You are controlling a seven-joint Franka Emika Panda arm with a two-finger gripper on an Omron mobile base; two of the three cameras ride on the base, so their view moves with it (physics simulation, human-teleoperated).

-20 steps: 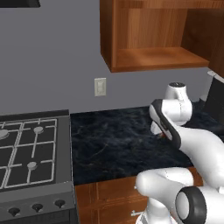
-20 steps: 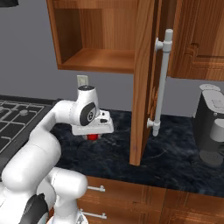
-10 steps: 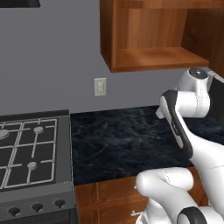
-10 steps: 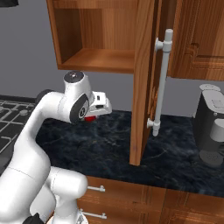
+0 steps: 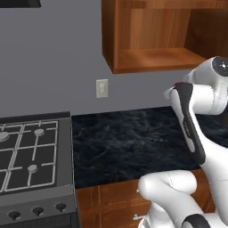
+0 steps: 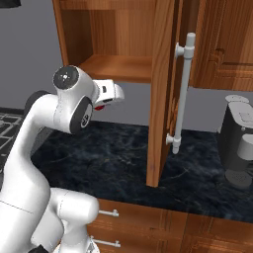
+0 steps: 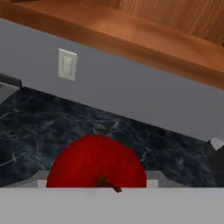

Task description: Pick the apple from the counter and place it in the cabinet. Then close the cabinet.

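Red apple (image 7: 96, 161) sits low in the centre of your hand view, pinched in the pincer (image 6: 103, 105), whose fingertips show on either side of the fruit. In the right base view you can see a sliver of red under the white hand, left of centre, raised well above the bench (image 6: 113, 153) and just below the front edge of the shelf (image 6: 118, 66). That height makes sense: the apple has to clear the shelf lip before it can go into the cabinet (image 6: 106, 44). The door (image 6: 160, 94) stands open at the frame's middle, edge-on to you, its handle (image 6: 182, 94) facing right, so the opening is free. Your hand view looks at the shelf's front edge and a wall outlet (image 7: 67, 64) at upper left. Judging by this, placing comes next, then closing.
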